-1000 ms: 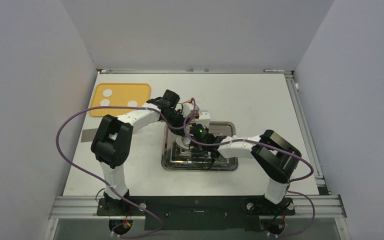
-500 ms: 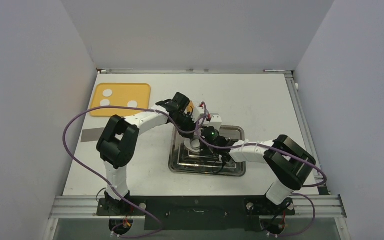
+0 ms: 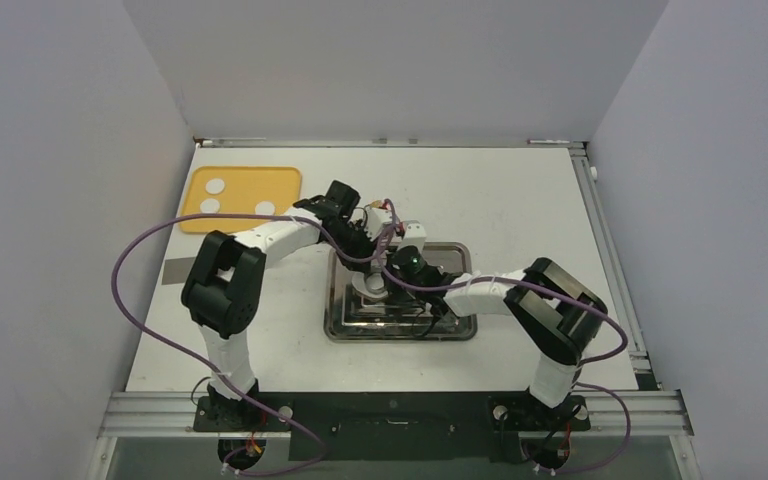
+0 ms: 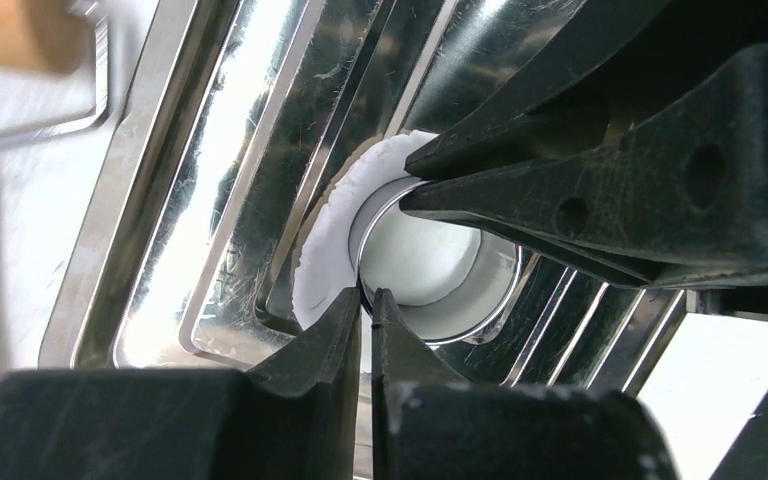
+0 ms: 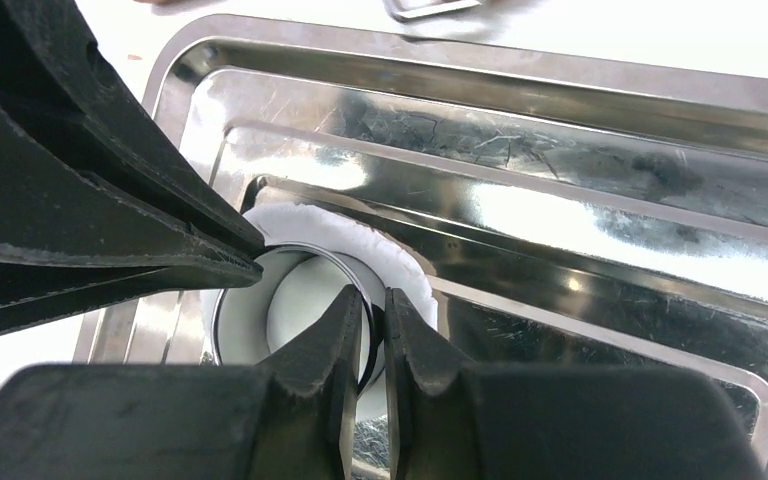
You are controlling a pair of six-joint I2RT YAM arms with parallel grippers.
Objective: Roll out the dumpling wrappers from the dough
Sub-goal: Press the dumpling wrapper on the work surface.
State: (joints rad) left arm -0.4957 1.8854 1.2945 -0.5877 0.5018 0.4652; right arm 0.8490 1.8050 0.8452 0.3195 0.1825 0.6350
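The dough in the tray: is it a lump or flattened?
Flattened: a thin dough sheet lies on the tray floor, its edge spreading out beyond the metal ring.

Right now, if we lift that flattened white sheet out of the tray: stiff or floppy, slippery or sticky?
Likely floppy: the wrapper looks thin with a ragged, soft edge, so it would probably droop or tear if lifted by one side. Probably sticky, not slippery: it lies flat on the tray floor and may cling to the metal ring pressed into it.
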